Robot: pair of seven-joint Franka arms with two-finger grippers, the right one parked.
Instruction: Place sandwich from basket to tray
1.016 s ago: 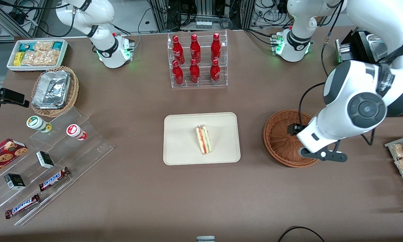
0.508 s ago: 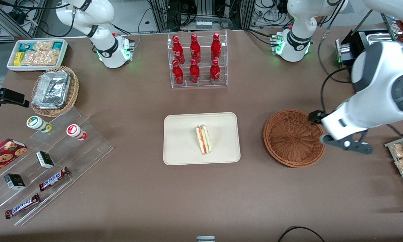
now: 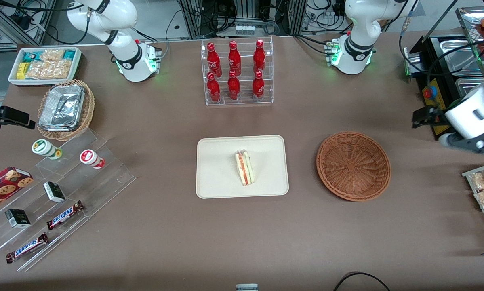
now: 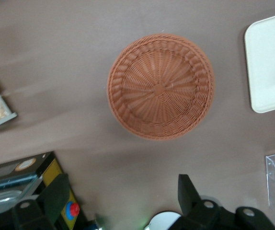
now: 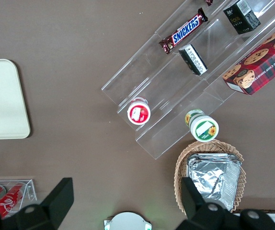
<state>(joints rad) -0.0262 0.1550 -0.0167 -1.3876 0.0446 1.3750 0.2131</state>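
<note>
Sandwich (image 3: 245, 167): stands on edge near the middle of the tray (image 3: 215, 186), its filling stripe running toward the front camera and away from it.
Basket (image 3: 353, 165): holds nothing; sits beside the tray, toward the working arm's end of the table.
Gripper (image 4: 120, 201): raised high above the table, out past the basket toward the working arm's end; fingers spread wide, nothing between them.
Key relation: basket lies between gripper and tray, so the sandwich is well apart from the jaws.
Progress: the placing looks done; probably only parking the arm is left.
</note>
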